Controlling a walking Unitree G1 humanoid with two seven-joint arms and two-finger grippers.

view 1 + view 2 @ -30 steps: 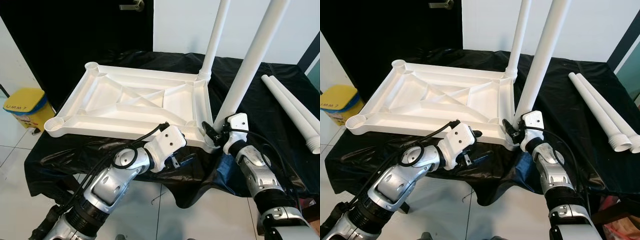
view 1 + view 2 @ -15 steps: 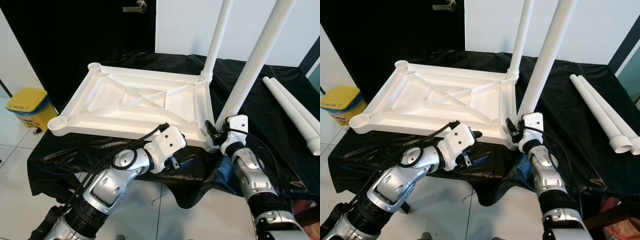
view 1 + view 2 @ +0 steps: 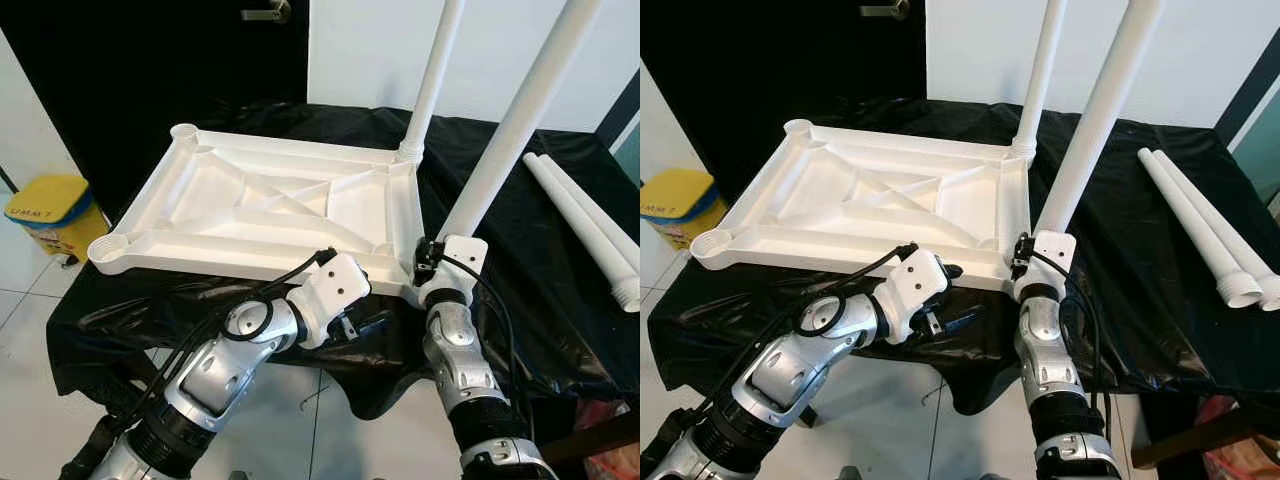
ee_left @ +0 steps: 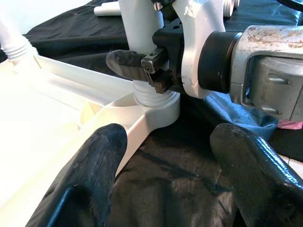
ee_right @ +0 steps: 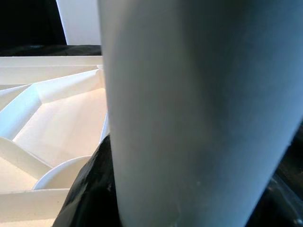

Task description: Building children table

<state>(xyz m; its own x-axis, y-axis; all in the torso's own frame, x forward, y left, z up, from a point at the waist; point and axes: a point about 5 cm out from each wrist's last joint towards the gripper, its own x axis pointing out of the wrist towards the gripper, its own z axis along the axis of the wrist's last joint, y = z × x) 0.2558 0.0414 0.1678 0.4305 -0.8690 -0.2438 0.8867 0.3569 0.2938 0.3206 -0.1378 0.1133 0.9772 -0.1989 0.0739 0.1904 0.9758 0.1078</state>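
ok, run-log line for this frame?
phase: seating near-right leg | right gripper: shut on near leg at its base, in tabletop corner socket | left gripper: open at tabletop front edge | loose legs: two on black cloth

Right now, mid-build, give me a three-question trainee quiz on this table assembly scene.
1. True or false: two legs already stand upright in the upturned tabletop.
2. What are the right gripper jaws closed on?
A. the base of the near leg
B. a loose leg on the black cloth
C. the yellow bin
3. How many corner sockets are not yet filled?

Key: 1 true; the far leg is the second one. 2 A. 3 two, both on the robot's left side. The left gripper hovers open near the front edge.
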